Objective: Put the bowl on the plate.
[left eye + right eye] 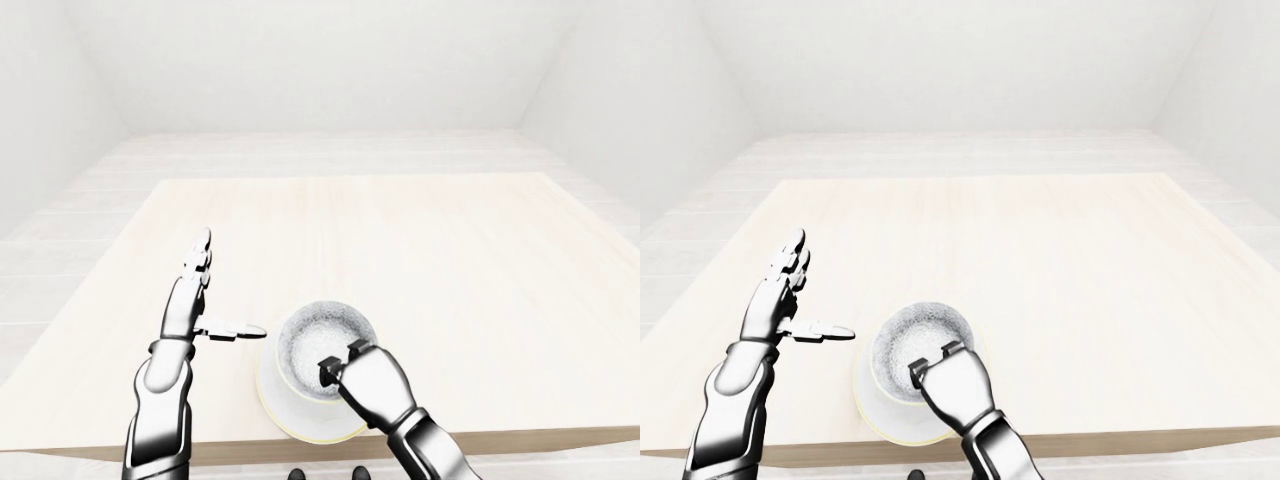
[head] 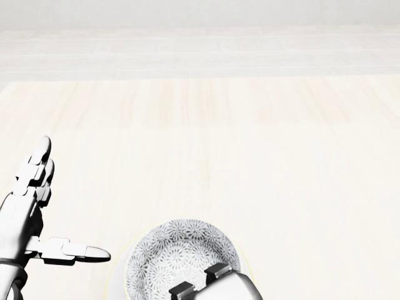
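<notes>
Currently: bowl held by right hand, over plate

Right hand point(image 1: 372, 385): closed on the rim of the bowl point(image 1: 318, 338) at its lower-right edge in the left-eye view. Two dark fingertips point(image 1: 330, 368) hook inside the rim, with the palm outside.
Bowl: patterned grey-white, upright, within the outline of the plate.
Plate point(image 1: 276, 402): pale, near the bottom edge of the surface point(image 1: 450, 260). Whether the bowl rests on it cannot be told.
Left hand point(image 1: 190, 300): spread wide and holding nothing, left of the bowl and apart from it, thumb pointing toward the bowl.
</notes>
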